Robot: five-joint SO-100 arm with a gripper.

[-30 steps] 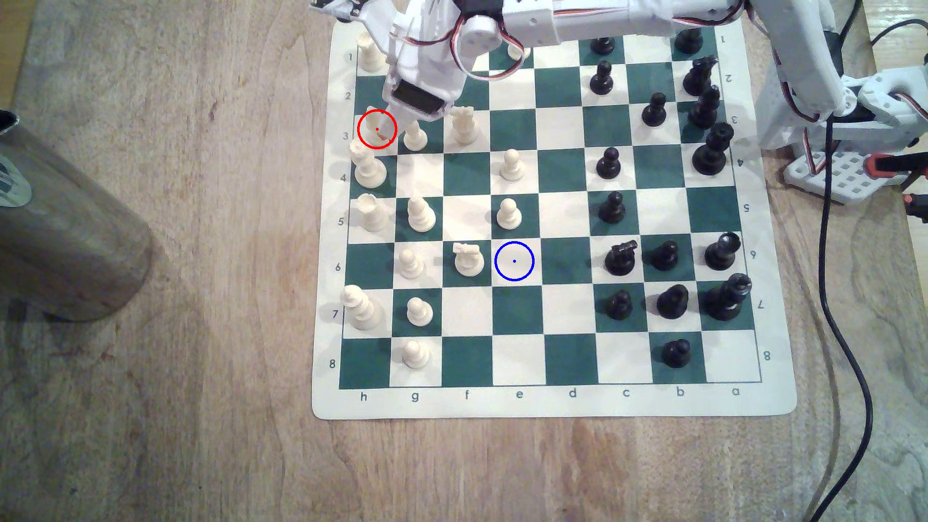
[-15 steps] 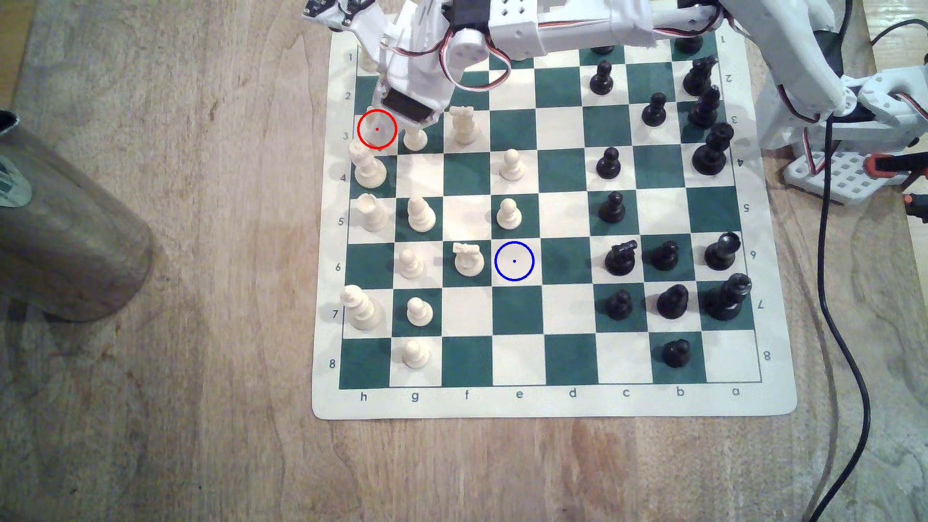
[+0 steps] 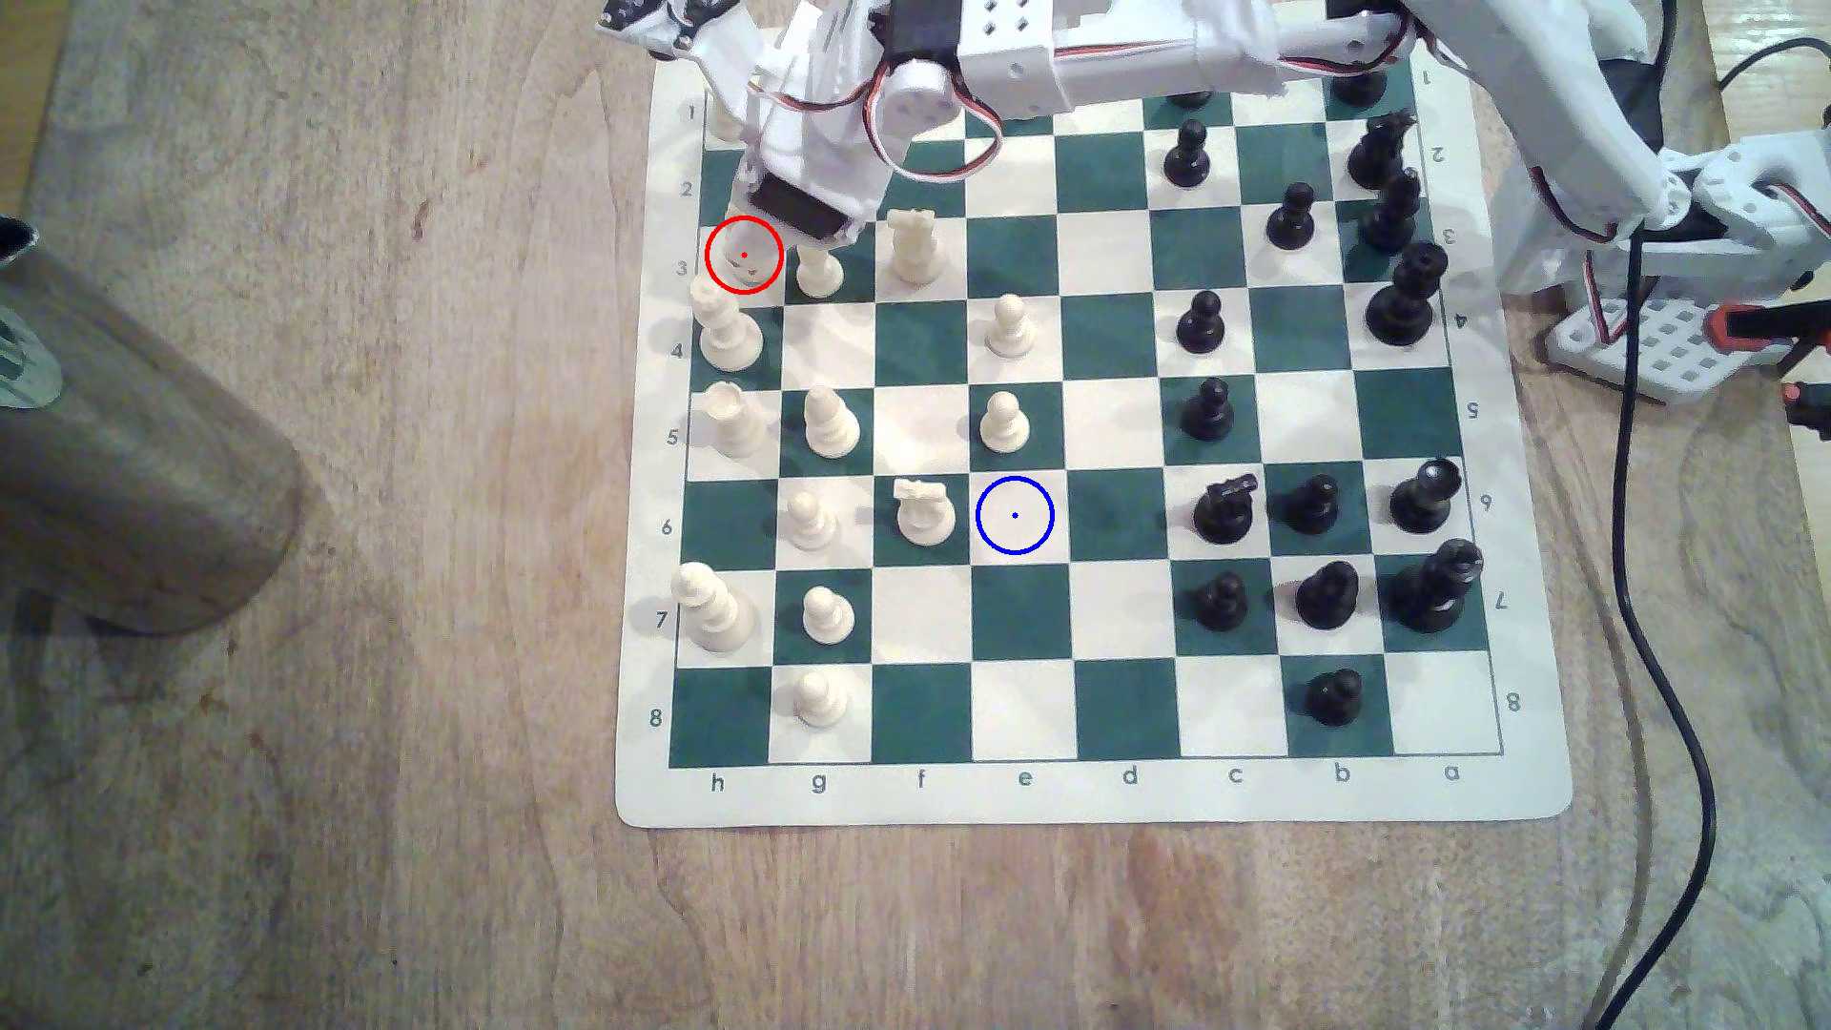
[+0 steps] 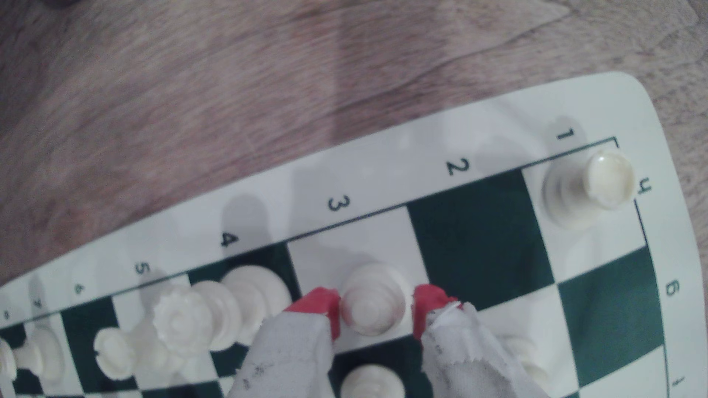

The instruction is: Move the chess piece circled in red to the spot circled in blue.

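Observation:
The chess piece (image 4: pixel 373 306) is a cream bishop-like piece on cream square h3, inside the red ring (image 3: pixel 744 256) at the board's far left in the exterior view. My gripper (image 4: pixel 374 312) hangs straight over it, open, with one red fingertip (image 4: pixel 322 306) on each side of its body. One tip sits very close to the piece and the other leaves a narrow gap. In the exterior view the gripper (image 3: pixel 745 263) covers most of the piece. The spot (image 3: pixel 1015 515) is the bare cream square e6 with the blue ring.
Close around the piece stand a cream pawn (image 3: pixel 818 269), a tall cream piece (image 3: pixel 728 332) and a cream rook (image 3: pixel 914 248). A cream knight (image 3: pixel 923 513) and a pawn (image 3: pixel 1004 421) border the spot. A metal cylinder (image 3: pixel 129 446) lies off the board's left.
The gripper head has shifted a little toward the exterior view's left and the board's near edge and settled over the ringed piece. No chess piece has moved.

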